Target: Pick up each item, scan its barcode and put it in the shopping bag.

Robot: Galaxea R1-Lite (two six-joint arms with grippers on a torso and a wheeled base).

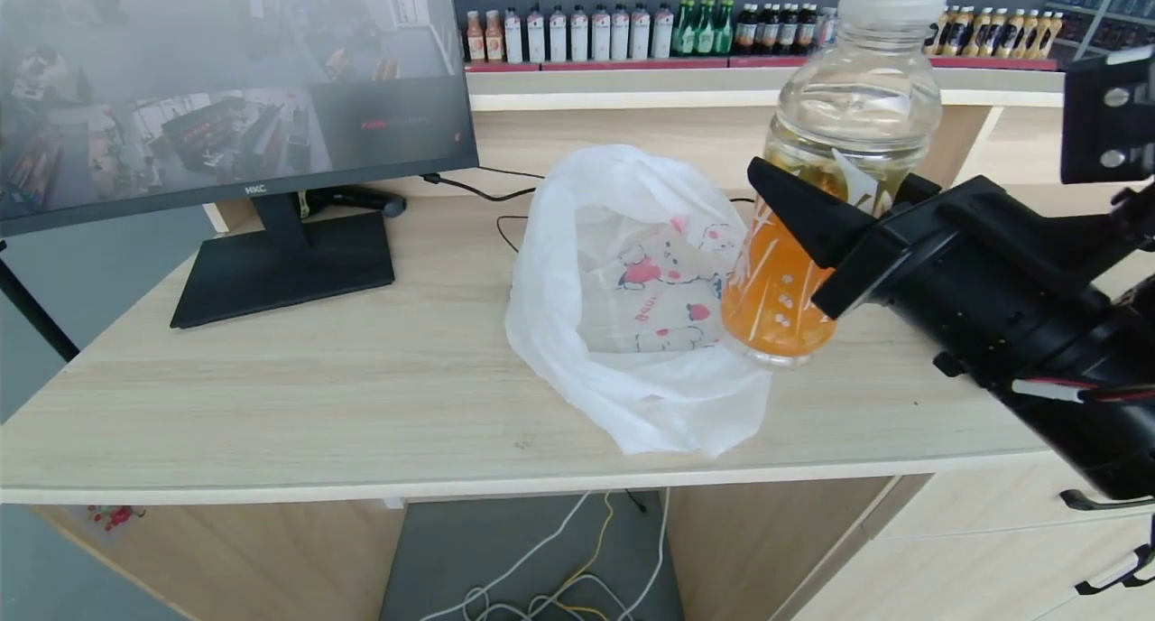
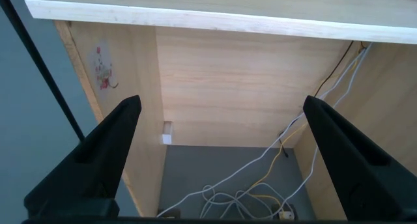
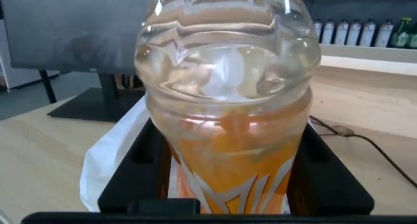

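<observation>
My right gripper is shut on a clear plastic bottle of orange drink, held upright in the air above the right side of the white shopping bag. From the right wrist, the bottle stands between the two black fingers, with the bag below and behind it. The bag lies open on the wooden counter, with a cartoon print showing inside. My left gripper hangs open below the counter's edge, facing the space under the counter, nothing between its fingers.
A black monitor on a stand occupies the counter's back left. Thin black cables run behind the bag. Shelves of bottles line the far wall. Loose wires lie on the floor under the counter.
</observation>
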